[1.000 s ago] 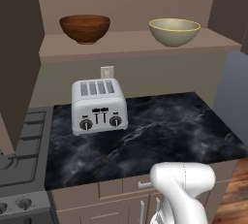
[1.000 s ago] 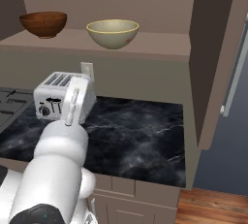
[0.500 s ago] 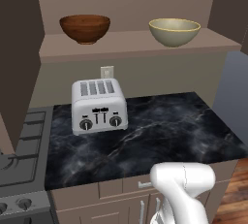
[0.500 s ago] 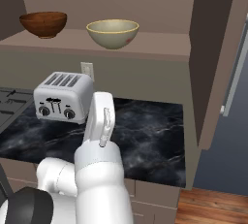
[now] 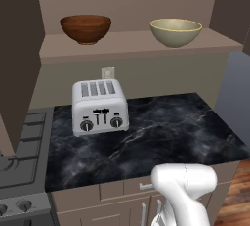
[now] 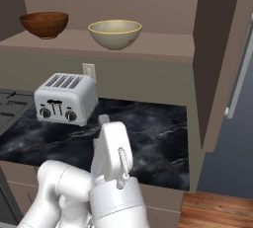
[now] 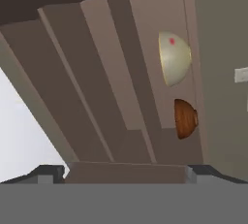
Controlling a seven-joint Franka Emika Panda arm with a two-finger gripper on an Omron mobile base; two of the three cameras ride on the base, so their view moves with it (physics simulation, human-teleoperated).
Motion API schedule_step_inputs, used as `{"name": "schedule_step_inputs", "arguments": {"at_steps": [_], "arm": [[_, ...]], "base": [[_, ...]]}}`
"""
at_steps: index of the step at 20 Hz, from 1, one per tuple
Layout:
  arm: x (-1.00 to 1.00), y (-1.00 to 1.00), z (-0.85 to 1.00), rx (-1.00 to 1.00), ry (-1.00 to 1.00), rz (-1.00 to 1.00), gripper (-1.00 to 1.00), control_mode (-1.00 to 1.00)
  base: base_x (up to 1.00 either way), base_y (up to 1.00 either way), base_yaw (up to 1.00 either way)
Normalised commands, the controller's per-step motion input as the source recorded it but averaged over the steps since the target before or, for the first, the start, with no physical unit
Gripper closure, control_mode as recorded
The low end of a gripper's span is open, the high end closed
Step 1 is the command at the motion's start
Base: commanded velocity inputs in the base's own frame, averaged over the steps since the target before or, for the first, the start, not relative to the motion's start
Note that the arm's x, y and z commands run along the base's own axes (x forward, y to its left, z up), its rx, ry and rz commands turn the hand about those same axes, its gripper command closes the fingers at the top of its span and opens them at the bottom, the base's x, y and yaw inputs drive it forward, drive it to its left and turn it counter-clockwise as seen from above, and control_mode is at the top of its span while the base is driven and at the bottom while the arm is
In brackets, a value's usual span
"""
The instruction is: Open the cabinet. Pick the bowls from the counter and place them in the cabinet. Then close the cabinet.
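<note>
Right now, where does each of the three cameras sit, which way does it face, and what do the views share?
Left base view: behind the arm, leftward, looking forward and down at the toaster and counter; white arm at lower right.
Right base view: behind, rightward, same scene; arm fills lower left.
Hand view: rolled sideways, aimed into the open cabinet; claw tips at the bottom.
Shared: the wooden bowl and cream bowl on the shelf appear in all three.
</note>
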Motion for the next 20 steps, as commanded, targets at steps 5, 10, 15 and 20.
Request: {"name": "schedule_step_inputs", "arguments": {"at_steps": [5,10,15,20], "arm": [[-0.33,-0.31,0.21,0.02,-0.06,0.00,-1.00,-1.00],[-0.17,-0.42,0.11,0.02,-0.01,0.00,-1.00,-1.00],[0.00,-0.62,0.00,0.01,0.00,0.00,-1.00,-1.00],[0.00,-0.69,0.00,0.00,0.00,0.00,-1.00,-1.00]], "base": [[0.00,0.00,0.00],[0.00,0.00,0.00],[0.00,0.00,0.00],[0.00,0.00,0.00]]}}
